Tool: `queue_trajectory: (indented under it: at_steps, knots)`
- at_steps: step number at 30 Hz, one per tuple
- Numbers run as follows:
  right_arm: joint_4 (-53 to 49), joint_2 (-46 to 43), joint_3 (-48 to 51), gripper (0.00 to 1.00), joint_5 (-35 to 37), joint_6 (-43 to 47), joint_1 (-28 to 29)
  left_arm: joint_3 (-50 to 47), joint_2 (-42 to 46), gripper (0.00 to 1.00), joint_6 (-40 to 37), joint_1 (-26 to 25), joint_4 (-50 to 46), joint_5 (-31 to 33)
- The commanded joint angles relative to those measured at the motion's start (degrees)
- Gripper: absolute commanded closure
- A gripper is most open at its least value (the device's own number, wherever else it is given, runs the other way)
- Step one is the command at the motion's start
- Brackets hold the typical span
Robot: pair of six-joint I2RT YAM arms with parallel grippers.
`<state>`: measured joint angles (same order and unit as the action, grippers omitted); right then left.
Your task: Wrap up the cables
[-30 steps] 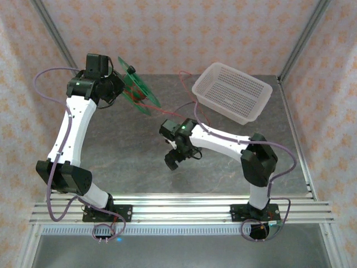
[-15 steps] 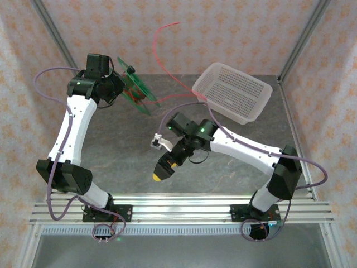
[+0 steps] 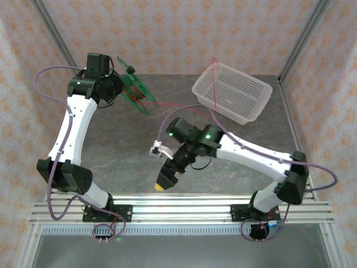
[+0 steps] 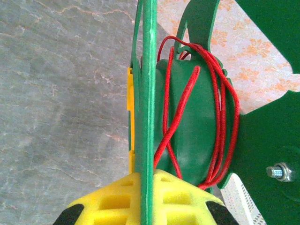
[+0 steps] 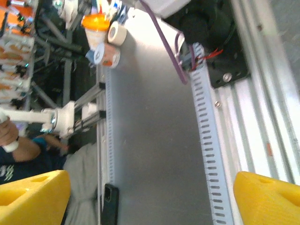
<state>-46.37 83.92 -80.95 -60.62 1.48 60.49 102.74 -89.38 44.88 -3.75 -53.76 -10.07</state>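
A green spool [image 3: 135,89] hangs at the back left, tilted. My left gripper [image 3: 124,85] is shut on its thin flange; the left wrist view has the yellow fingers [image 4: 187,197] clamped on both sides of the green edge. Several turns of thin red cable [image 4: 220,108] lie loosely round the hub. From the spool the cable [image 3: 178,104] runs right, and one stretch rises straight up in front of the basket. My right gripper [image 3: 162,184] points at the table's near edge. In its wrist view the right gripper [image 5: 150,197] is open wide, with nothing between the yellow fingers.
A white perforated basket [image 3: 254,114] stands at the back right. Aluminium rails [image 3: 178,212] line the near edge, just beyond the right gripper. The grey stone table [image 3: 128,151] lies between the arms. Patterned walls enclose the back and sides.
The right arm has stretched out and swung its gripper up toward the near edge. The loose red cable, which arced high over the back wall, now stands over the basket. The left arm held still.
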Motion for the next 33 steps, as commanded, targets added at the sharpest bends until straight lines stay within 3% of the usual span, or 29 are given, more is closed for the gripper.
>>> queue_trajectory:
  at_steps: [1, 4, 7, 9, 12, 16, 19, 25, 33]
  knots:
    - [6.91, -10.07, -1.69, 0.13, 13.03, -6.24, -0.91, 2.07, 1.12, 1.00, -1.24, 0.13, 1.81, 2.33]
    - [9.57, -15.43, -3.28, 0.13, 23.28, -11.31, -3.02, 0.96, 1.66, 1.00, -1.20, 0.19, 2.12, 2.38]
    - [7.97, -18.20, -4.79, 0.17, 32.13, -16.03, -8.89, 0.38, 2.15, 1.00, -1.16, 0.21, 2.36, 2.10]
    - [5.25, -18.79, -4.80, 0.25, 37.96, -18.10, -12.99, 0.35, 2.45, 1.00, -1.11, 0.17, 2.27, 2.07]
    - [3.63, -19.73, -1.64, 0.30, 41.35, -21.71, -19.91, 0.80, 2.72, 1.00, -1.53, 0.17, 1.56, 1.75]
    - [6.38, -21.64, 4.84, 0.27, 40.31, -25.82, -28.93, 1.49, 3.38, 1.00, -2.38, 0.15, 0.46, 1.32]
    - [6.88, -21.73, 6.13, 0.24, 41.55, -24.45, -32.15, 1.69, 3.97, 1.00, -2.87, 0.19, -0.15, 1.01]
    - [9.91, -18.74, 4.16, 0.23, 37.60, -19.12, -34.12, 1.15, 4.96, 1.00, -3.20, 0.06, -0.54, -0.43]
    - [10.59, -11.00, -0.09, 0.39, 35.85, -16.92, -34.82, 0.14, 6.15, 1.00, -3.67, 0.06, -0.71, -1.85]
